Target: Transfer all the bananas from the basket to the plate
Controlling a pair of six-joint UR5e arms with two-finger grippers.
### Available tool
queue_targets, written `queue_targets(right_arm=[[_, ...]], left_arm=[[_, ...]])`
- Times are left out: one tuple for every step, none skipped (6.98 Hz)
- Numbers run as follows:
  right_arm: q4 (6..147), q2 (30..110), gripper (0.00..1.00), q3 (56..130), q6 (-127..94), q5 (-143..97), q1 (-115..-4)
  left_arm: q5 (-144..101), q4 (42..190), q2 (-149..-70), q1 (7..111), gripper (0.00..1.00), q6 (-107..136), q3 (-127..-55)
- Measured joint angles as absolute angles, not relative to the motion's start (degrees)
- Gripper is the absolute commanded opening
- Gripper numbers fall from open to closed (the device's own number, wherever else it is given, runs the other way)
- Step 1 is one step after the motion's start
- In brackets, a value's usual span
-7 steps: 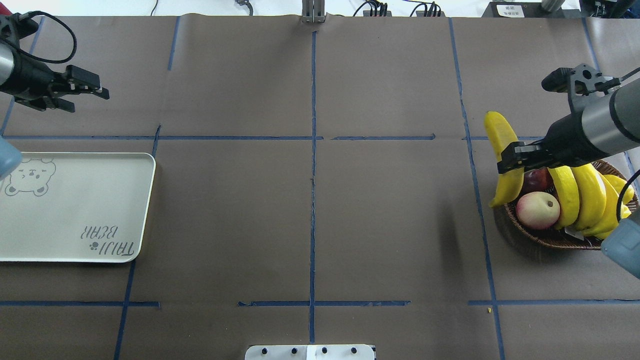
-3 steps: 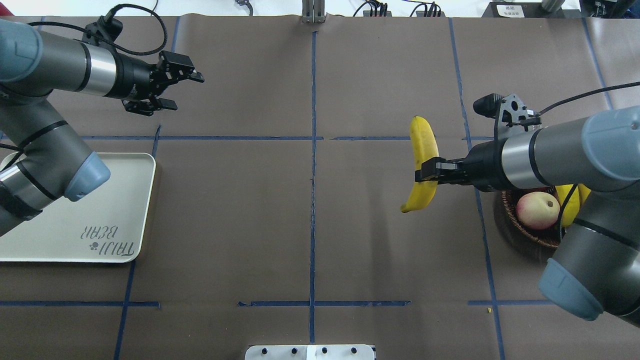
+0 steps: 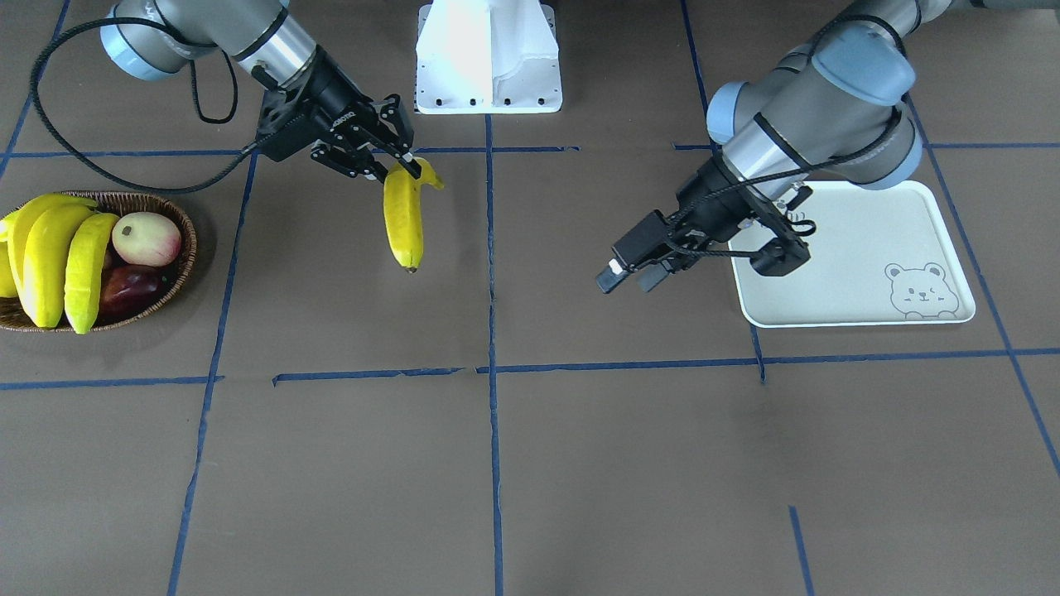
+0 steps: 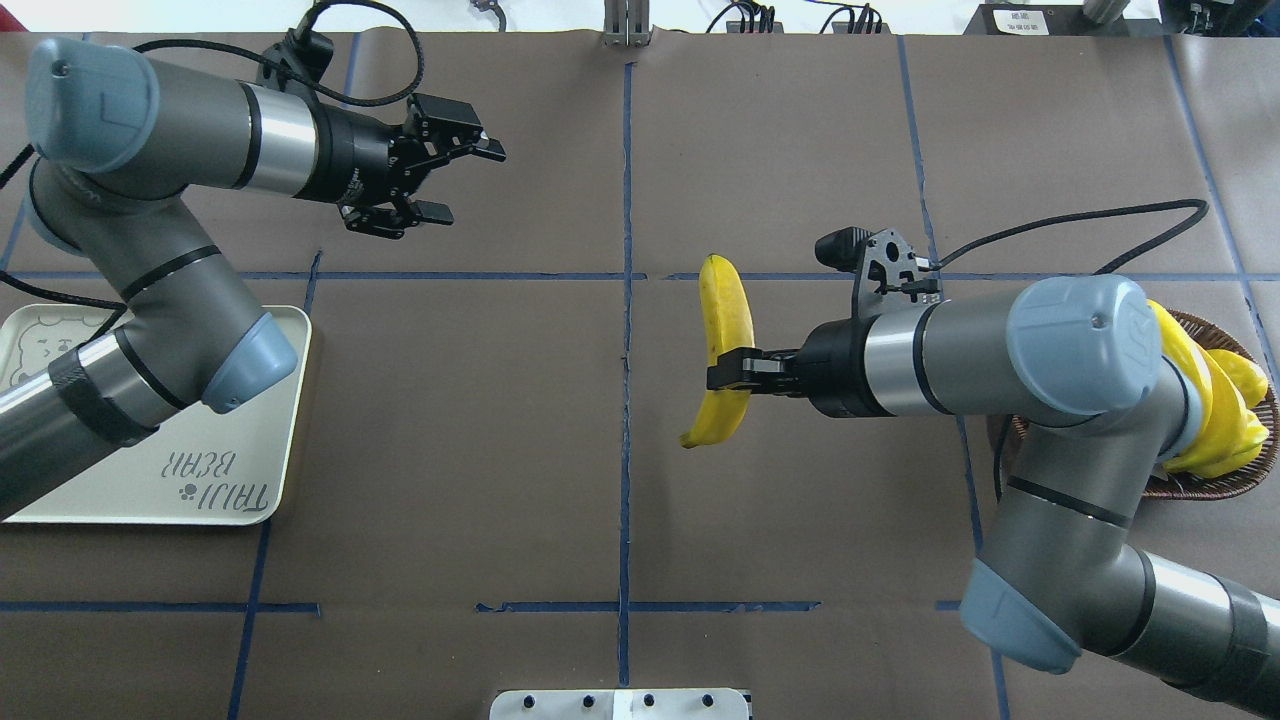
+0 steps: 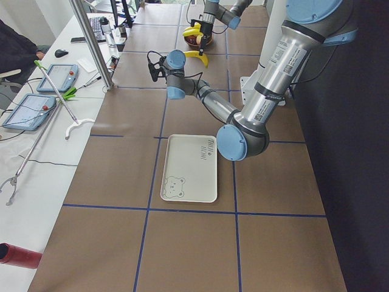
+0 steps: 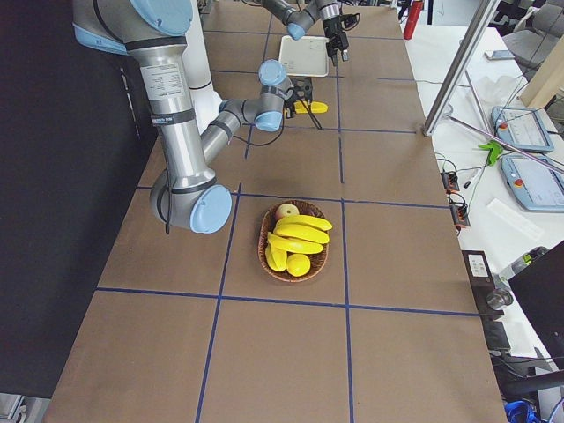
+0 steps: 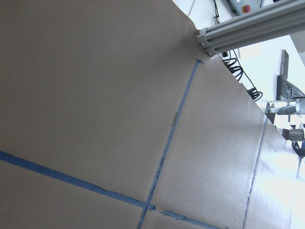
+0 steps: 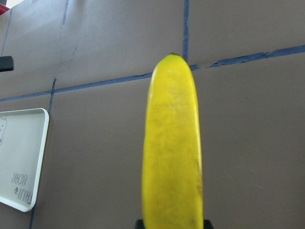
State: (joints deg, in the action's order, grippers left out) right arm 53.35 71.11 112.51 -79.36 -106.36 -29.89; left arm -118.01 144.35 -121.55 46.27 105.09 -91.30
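Observation:
My right gripper (image 4: 727,373) is shut on a long yellow banana (image 4: 724,312) and holds it in the air right of the table's centre line. It also shows in the front-facing view (image 3: 397,165), with the banana (image 3: 403,219) hanging from it, and the banana (image 8: 172,152) fills the right wrist view. Three more bananas (image 3: 50,248) lie in the brown wicker basket (image 3: 189,248) at the far right of the table. My left gripper (image 4: 470,182) is open and empty, high above the table beyond the white TAIJI BEAR plate (image 4: 150,480), which holds nothing.
A peach-coloured round fruit (image 3: 146,237) and a dark red fruit (image 3: 128,285) lie in the basket beside the bananas. The white robot base (image 3: 489,58) stands at my edge of the table. Blue tape lines cross the brown table cover.
My right arm has carried the banana left, from over the basket to near the table's centre. My left arm has swung right, from the far left to past the plate, still open.

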Motion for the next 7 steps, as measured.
queue_targets(right_arm=[[53.03, 69.69, 0.03, 111.88, -79.94, -105.81, -29.37], [51.83, 68.87, 0.03, 111.47, -80.70, -105.35, -29.18], [49.61, 68.47, 0.03, 110.74, -81.77, -104.83, -29.07], [47.31, 68.08, 0.03, 109.59, -82.63, -104.18, -28.79], [45.89, 67.72, 0.03, 108.71, -83.03, -103.54, -28.31], [45.30, 67.57, 0.03, 108.44, -83.24, -103.22, -27.98], [44.88, 67.54, 0.03, 108.50, -83.44, -103.13, -27.84]], left_arm=[[-117.97, 144.36, -123.43, 44.22, 1.00, 105.25, -91.40], [-117.91, 144.41, -124.74, 42.26, 1.00, 105.77, -91.45], [-117.78, 144.46, -126.10, 40.54, 1.00, 107.41, -91.48], [-117.08, 144.48, -127.50, 39.17, 1.00, 109.45, -91.47], [-115.29, 144.49, -128.38, 37.62, 1.00, 110.63, -91.40], [-113.76, 144.49, -128.81, 36.31, 1.00, 111.06, -91.16], [-113.05, 144.49, -129.06, 35.39, 0.99, 111.18, -90.77]])
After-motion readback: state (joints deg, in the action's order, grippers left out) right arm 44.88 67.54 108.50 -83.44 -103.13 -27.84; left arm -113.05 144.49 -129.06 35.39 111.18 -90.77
